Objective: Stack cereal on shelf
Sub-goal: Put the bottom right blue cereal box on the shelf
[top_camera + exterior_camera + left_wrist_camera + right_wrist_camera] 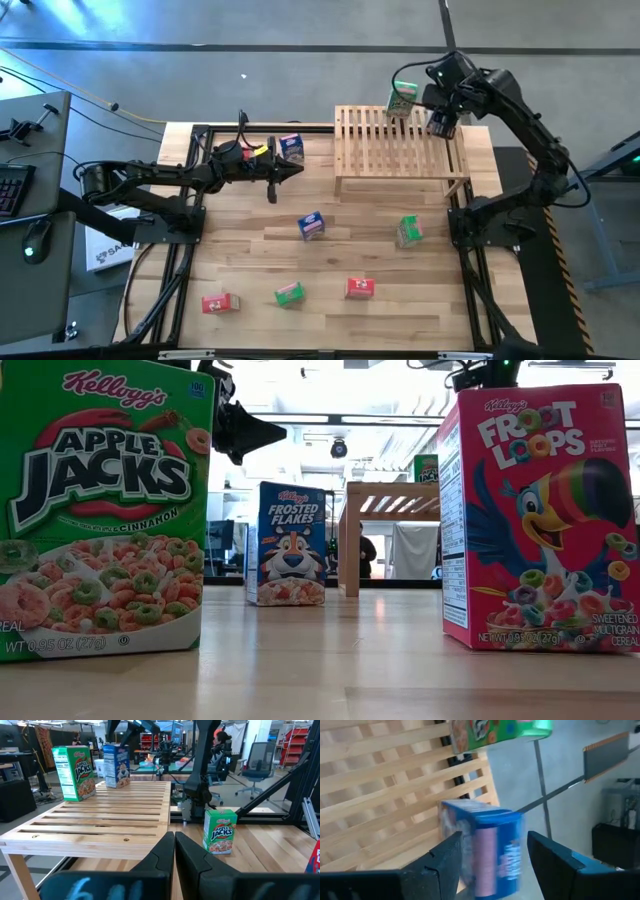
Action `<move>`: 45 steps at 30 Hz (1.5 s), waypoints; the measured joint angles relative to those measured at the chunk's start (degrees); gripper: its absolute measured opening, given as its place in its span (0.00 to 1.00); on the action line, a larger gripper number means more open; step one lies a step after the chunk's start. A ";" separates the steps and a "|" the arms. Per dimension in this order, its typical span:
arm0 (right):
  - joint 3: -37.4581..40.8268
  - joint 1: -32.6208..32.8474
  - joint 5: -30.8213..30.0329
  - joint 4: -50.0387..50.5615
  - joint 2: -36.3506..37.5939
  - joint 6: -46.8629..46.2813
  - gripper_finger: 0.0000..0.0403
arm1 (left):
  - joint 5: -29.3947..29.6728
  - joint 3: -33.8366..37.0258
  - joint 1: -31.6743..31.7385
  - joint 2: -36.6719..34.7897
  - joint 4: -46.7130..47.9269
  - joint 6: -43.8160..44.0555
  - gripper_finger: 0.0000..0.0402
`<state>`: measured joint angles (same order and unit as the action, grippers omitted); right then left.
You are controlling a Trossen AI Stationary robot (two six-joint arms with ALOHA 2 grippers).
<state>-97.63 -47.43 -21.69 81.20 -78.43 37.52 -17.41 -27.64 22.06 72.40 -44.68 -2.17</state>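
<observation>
On the wooden slatted shelf (400, 150), at its far edge, stand a green cereal box (75, 772) and a blue one (116, 765), both upright on their bottom ends. My right gripper (495, 840) hangs open over the blue box (485, 850), slanting down, one finger on each side of it. My left gripper (174, 845) is shut and level above the table left of the shelf, holding nothing. Another blue box (291, 146) stands beside it. My right gripper has one finger (447, 857) close against the blue box's side (465, 845), and I cannot tell whether they touch. A clear gap shows between the box and the other finger (545, 852). The box stands on the shelf's slats.
Loose boxes stand on the plank table: blue (312, 226), green (409, 232), red (359, 288), green (289, 294), red (220, 302). The shelf's near and left slats are bare. The low view looks between a green box (100, 510) and a red box (540, 520).
</observation>
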 joint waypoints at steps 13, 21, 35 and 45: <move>1.05 3.62 7.09 6.95 8.00 -24.46 0.02 | 0.00 0.04 0.00 0.00 0.19 -0.16 0.01; 23.04 3.59 2.27 -8.28 16.80 -34.31 0.02 | -0.33 0.07 0.00 0.00 0.24 -0.42 0.01; 42.23 3.59 -6.79 -28.64 17.38 -41.82 0.00 | -0.35 0.07 0.00 0.00 0.12 -0.44 0.01; 38.12 6.68 -7.09 -15.59 17.42 -55.42 0.00 | -0.37 0.07 0.00 0.00 0.10 -0.46 0.01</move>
<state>-59.51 -40.75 -28.78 65.61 -61.01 -17.90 -17.78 -27.57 22.06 72.40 -44.58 -2.63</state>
